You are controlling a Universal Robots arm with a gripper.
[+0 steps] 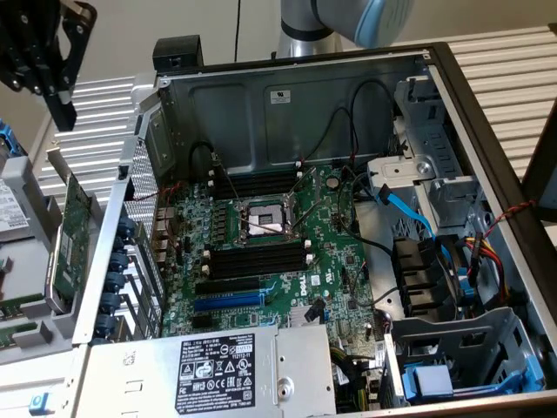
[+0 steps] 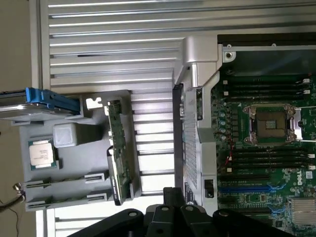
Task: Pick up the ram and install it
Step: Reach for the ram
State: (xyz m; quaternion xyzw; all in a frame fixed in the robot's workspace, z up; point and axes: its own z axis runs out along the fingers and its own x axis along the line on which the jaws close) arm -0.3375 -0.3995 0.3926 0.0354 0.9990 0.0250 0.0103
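Open computer case (image 1: 287,96) with its motherboard (image 1: 339,261) exposed. The gripper (image 1: 61,109) hangs high outside the case, beyond the perforated wall that carries the blue card clips. The claw's fingers are together and clamp nothing. In the wrist view the gripper (image 2: 173,196) shows as a dark tip over the strip of ribbed surface between that wall and the grey holder (image 2: 79,155).

The ram (image 2: 66,177) is also outside the case. It is a narrow green stick seen edge-on, seated in a slot of the grey holder, which stands just beside the case's perforated wall. A second thin green edge fills the neighbouring slot, one step farther from the case's back panel; whether it is the same kind of part cannot be told. The gripper is well apart from both.

The holder also carries an expansion card (image 2: 121,148), standing on edge on the side nearest the case. A processor chip (image 2: 40,152) lies flat on the side farthest from the case, near a blue-handled drive (image 2: 39,98).

Inside the case, the processor socket (image 1: 265,222) sits at mid-board between two banks of black memory slots (image 1: 257,183). The power supply (image 1: 218,366), with a black label, lies along the case's near edge, and a blue cable (image 1: 405,209) runs towards the drive bays.
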